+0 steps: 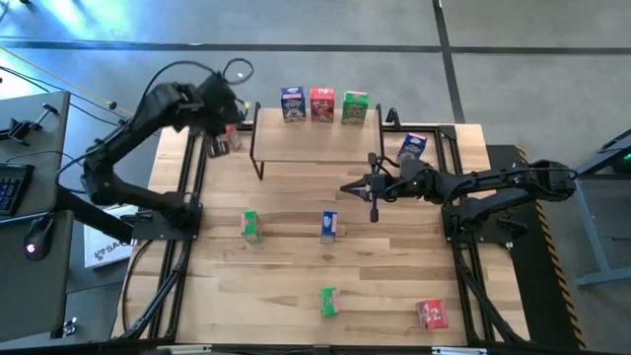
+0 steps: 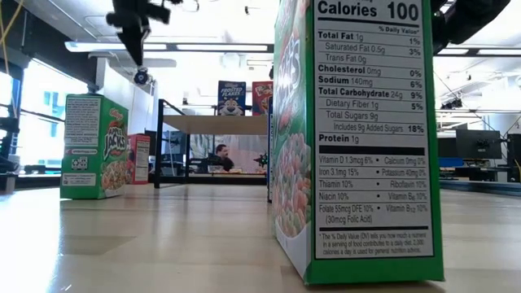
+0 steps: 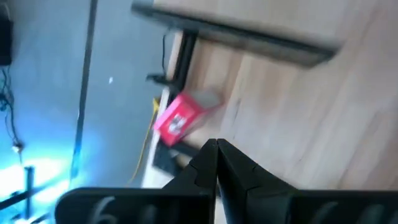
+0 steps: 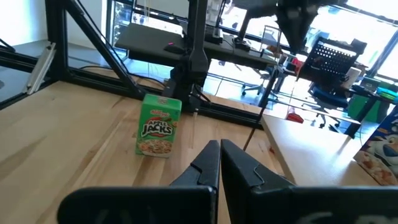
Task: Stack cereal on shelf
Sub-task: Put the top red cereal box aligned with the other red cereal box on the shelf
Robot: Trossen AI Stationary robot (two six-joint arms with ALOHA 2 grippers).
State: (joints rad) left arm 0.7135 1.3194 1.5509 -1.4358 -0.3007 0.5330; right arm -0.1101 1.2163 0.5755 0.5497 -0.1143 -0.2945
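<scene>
High view: right pincer (image 1: 347, 186) pressed together beside the shelf (image 1: 314, 146) edge — left pincer (image 1: 225, 133) likewise, above a red box (image 1: 219, 145).

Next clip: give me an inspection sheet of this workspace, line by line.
Surface: wooden tabletop, bare between the boxes.
Job's things: shelf carries a blue, red and green cereal box along its far edge; six more boxes lie off the shelf.
Clutter: nothing seen.
Grippers: left tool shut, empty, above a red box beside the shelf's left end; right tool shut, empty, at the shelf's right end.
Cables: a looped one near the left arm.
Surroundings: keyboard on a side desk.
</scene>
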